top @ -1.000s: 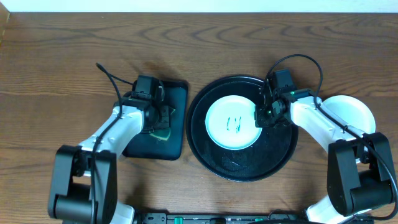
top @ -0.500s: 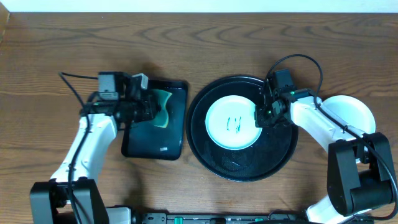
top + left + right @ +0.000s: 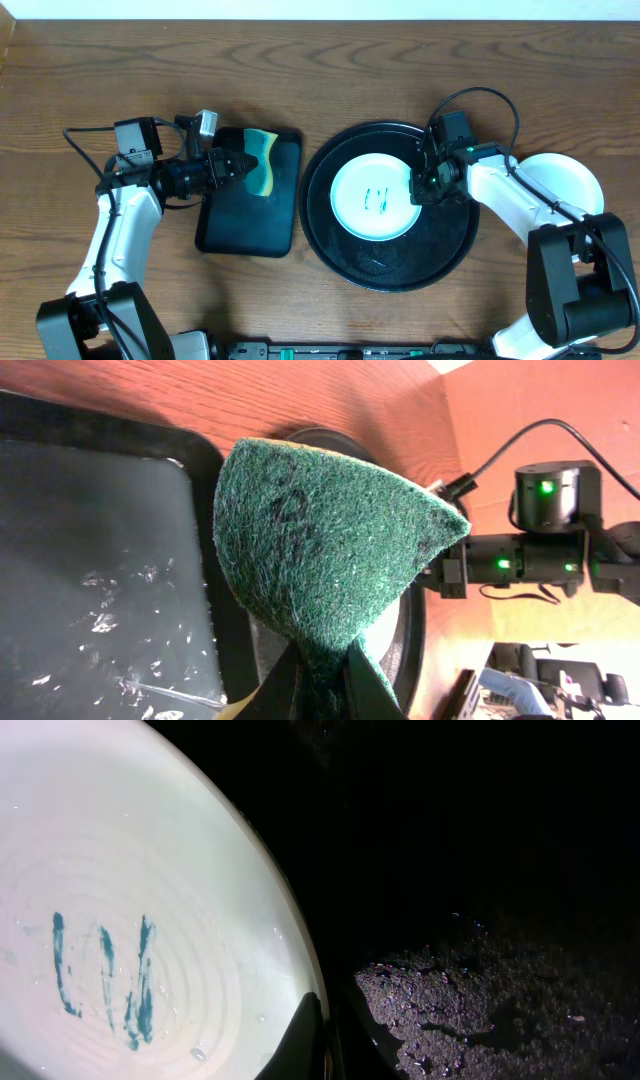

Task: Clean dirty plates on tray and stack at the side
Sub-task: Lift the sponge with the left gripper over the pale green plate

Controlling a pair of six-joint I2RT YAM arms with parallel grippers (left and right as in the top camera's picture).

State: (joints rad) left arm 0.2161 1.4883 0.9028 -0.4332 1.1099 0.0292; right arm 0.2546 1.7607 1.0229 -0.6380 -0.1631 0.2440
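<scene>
Overhead, wood-grain tabletop (image 3: 420, 60), round black tray (image 3: 400, 272) (scribbled plate (image 3: 350, 215) inside); pale wall (image 3: 320, 8) behind

Wood-grain table (image 3: 100, 60) carries rectangular tray (image 3: 240, 225) under left gripper (image 3: 243, 168), round tray (image 3: 400, 265) under right gripper (image 3: 418, 193), pale plate (image 3: 575, 175) outboard of it.

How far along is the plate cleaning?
Done, it seems: a plain plate lies beside the round tray. In hand: the left pincer holds a sponge; the right pincer pinches the scribbled plate. Left: wiping it clean, then stacking it.
</scene>
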